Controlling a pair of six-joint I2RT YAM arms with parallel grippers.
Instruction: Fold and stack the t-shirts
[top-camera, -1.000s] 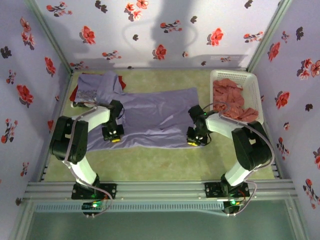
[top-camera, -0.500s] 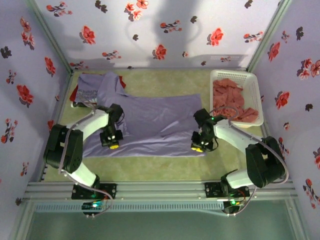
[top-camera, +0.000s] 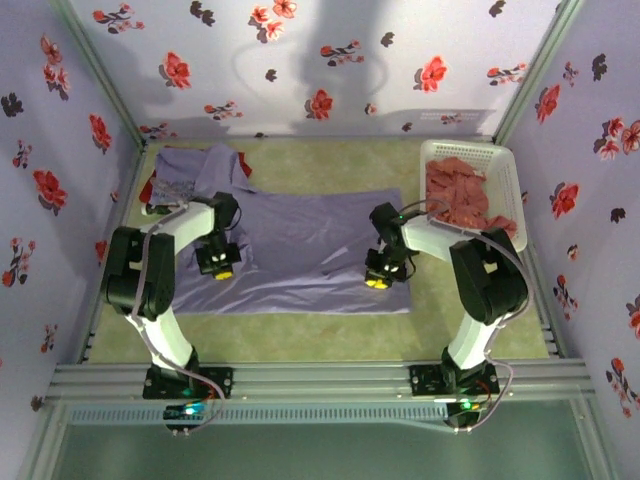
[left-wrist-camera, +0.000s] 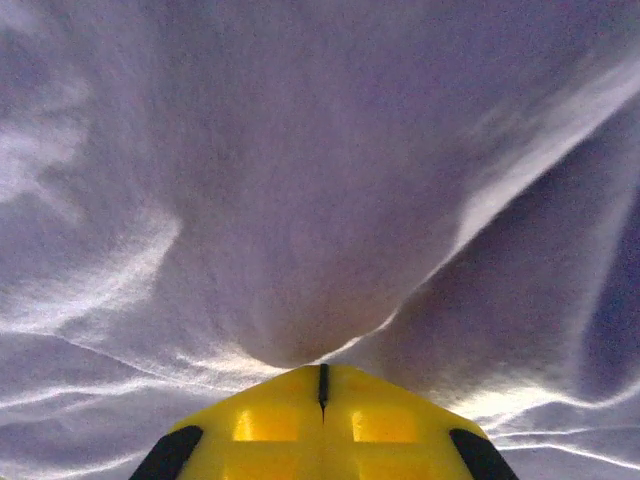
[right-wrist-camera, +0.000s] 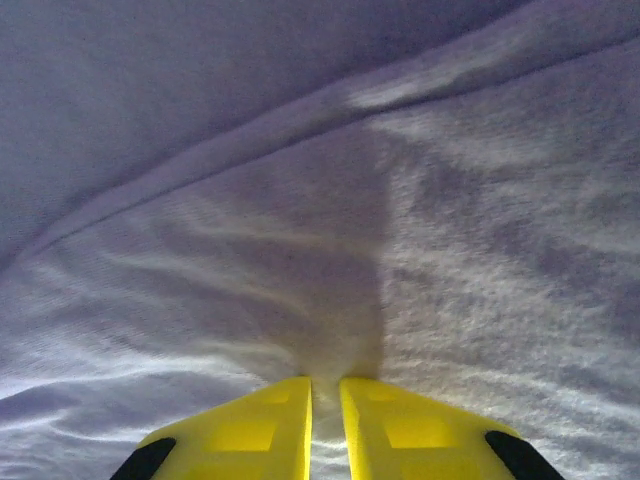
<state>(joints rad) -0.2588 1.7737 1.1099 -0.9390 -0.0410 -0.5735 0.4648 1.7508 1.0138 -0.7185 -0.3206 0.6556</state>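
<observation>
The table (top-camera: 300, 335) carries the lavender shirt (top-camera: 300, 240), spread flat across its middle from 9 o'clock to 3 o'clock, with a sleeve running up toward 10 o'clock. The basket (top-camera: 512, 172) sits at 2 o'clock and holds the red shirts (top-camera: 455, 190) in a loose heap. At 10 o'clock the lettered shirt (top-camera: 180, 182) lies bunched over a sliver of red cloth (top-camera: 148, 188).

The left gripper (top-camera: 222, 270) sits on the lavender shirt's 8 o'clock side. Its wrist view shows the yellow fingers pressed together, with a soft bulge of lavender cloth drawn out of the tips. The right gripper (top-camera: 376, 282) sits at the shirt's 4 o'clock side. Its fingers stand a little apart, with cloth showing in the gap, so it is not pinching the shirt.

The shirt looks light, limp and not slippery. It will probably sag and wrinkle between two pinches, so the arms likely need to move evenly. The best holds are probably thin pinches at the hem and side edges, well apart, taking the top layer and little else.
</observation>
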